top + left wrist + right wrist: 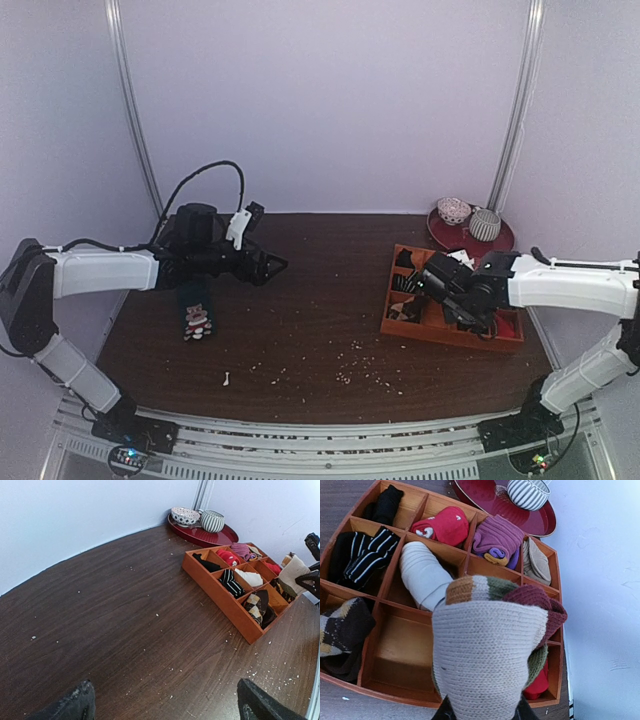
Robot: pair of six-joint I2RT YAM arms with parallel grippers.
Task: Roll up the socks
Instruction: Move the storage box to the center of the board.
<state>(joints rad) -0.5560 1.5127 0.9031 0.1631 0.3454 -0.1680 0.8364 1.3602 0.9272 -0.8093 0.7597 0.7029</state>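
Now my right tool is clamped on the socks, a rolled bundle over the tray, with an unfilled compartment at nine o'clock. My left tool stands apart, far off over the table.

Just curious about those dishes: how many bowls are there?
2. Both sit on the red plate behind the wooden tray: a patterned bowl at left, a striped bowl at right. None seems hidden.

Crumby table, tray, plate (red), sock
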